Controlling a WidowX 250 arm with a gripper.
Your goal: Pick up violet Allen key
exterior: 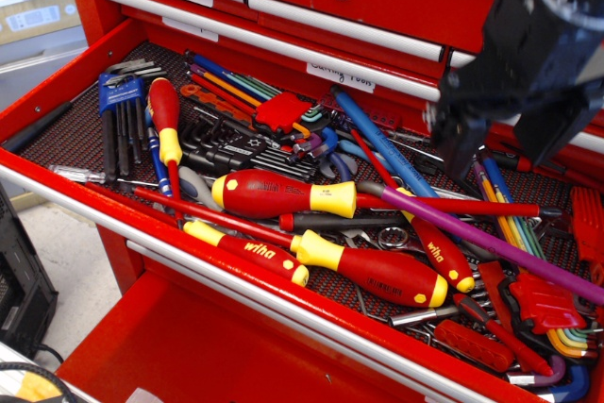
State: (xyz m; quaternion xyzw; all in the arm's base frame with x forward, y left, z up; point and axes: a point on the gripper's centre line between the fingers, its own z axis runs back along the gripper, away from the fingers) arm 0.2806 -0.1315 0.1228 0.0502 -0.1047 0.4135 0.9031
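The violet Allen key (491,243) is a long glossy violet rod. It lies across the right half of the open red drawer (66,129), running from beside the big screwdriver's yellow collar down to the right edge. My black gripper (500,150) hangs above the drawer's right back part, over the rod's middle stretch and clear of it. Its two fingers (456,150) point down with a wide gap between them, open and empty.
Red-yellow screwdrivers (283,197) lie across the drawer's middle. A long blue hex key (377,143) lies just left of the gripper. Multicoloured key sets in red holders (283,112) sit at the back middle and front right. A blue holder of black keys (121,101) is at left.
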